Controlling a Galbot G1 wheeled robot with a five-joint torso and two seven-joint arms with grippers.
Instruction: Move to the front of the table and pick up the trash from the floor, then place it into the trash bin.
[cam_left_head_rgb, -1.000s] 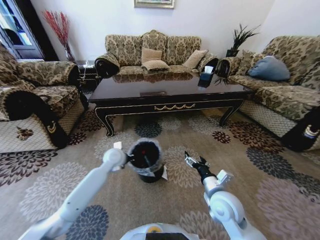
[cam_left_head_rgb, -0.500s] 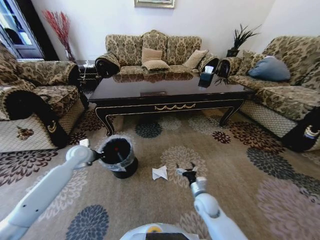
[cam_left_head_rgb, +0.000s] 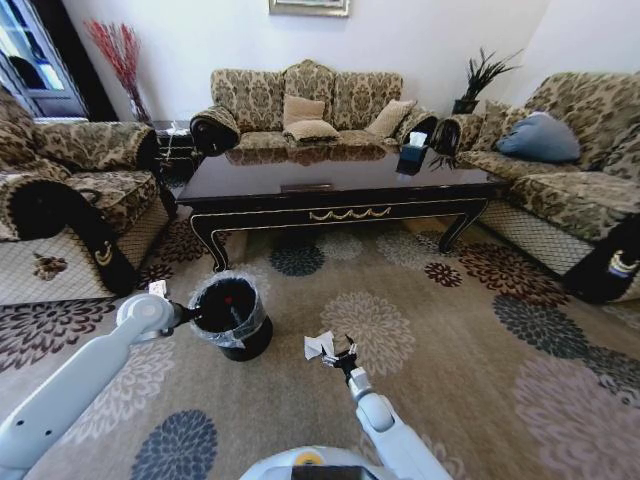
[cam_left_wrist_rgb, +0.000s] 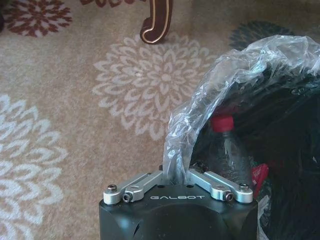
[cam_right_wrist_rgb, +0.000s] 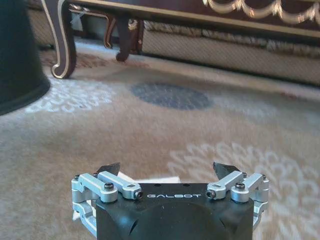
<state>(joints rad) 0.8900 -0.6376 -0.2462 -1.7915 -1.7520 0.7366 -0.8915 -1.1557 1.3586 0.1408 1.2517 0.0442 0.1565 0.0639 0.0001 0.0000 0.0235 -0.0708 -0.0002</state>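
My left gripper (cam_left_head_rgb: 188, 316) is shut on the rim of the black trash bin (cam_left_head_rgb: 232, 318), which stands on the floor (cam_left_head_rgb: 480, 340) in front of the table (cam_left_head_rgb: 340, 188). The left wrist view shows that gripper (cam_left_wrist_rgb: 177, 175) pinching the clear liner (cam_left_wrist_rgb: 235, 65); a clear bottle with a red cap (cam_left_wrist_rgb: 225, 145) lies inside. The trash, a crumpled white paper (cam_left_head_rgb: 316, 344), lies on the carpet right of the bin. My right gripper (cam_left_head_rgb: 340, 354) hangs open, low over the paper's right edge. From the right wrist, the paper (cam_right_wrist_rgb: 152, 178) peeks out just past the open gripper (cam_right_wrist_rgb: 167, 170).
Patterned sofas stand left (cam_left_head_rgb: 60, 200), behind (cam_left_head_rgb: 310, 105) and right (cam_left_head_rgb: 570, 170) of the table. A dark tissue box (cam_left_head_rgb: 412, 150) sits on the tabletop. The table's curved leg (cam_right_wrist_rgb: 57, 40) and the bin's wall (cam_right_wrist_rgb: 15, 60) lie ahead of the right wrist.
The left arm has dragged the bin to the left, uncovering the white paper. The right gripper has swung left and down to the paper.
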